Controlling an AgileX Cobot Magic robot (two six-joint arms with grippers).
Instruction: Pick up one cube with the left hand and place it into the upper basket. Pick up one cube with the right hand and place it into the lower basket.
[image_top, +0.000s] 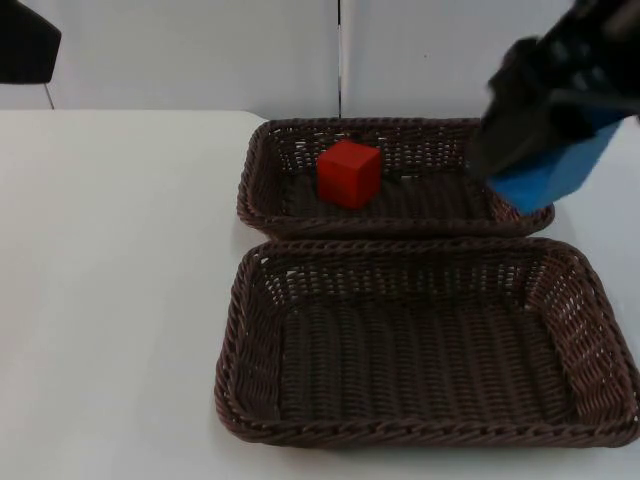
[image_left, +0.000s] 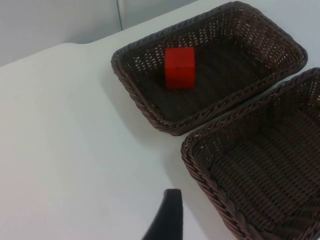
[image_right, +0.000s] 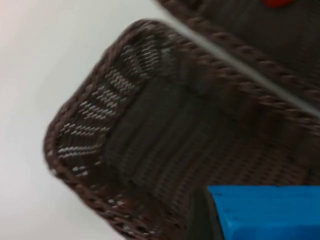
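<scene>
Red cube sits in upper basket, left half done. Right gripper, clamped on blue cube, hangs over upper basket's right end, bound for lower basket. Left gripper waits off to the side; fingers can't be judged.

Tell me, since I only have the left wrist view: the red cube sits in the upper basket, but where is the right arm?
Observer: In the top view the right tool holds a blue cube over the right end of the upper basket.
Reviewer: Anything in the lower basket yet?
Observer: No. The top view shows the whole lower basket, and nothing lies in it.
Reviewer: And the left arm?
Observer: In the top view the left tool waits high at the table's far left.
</scene>
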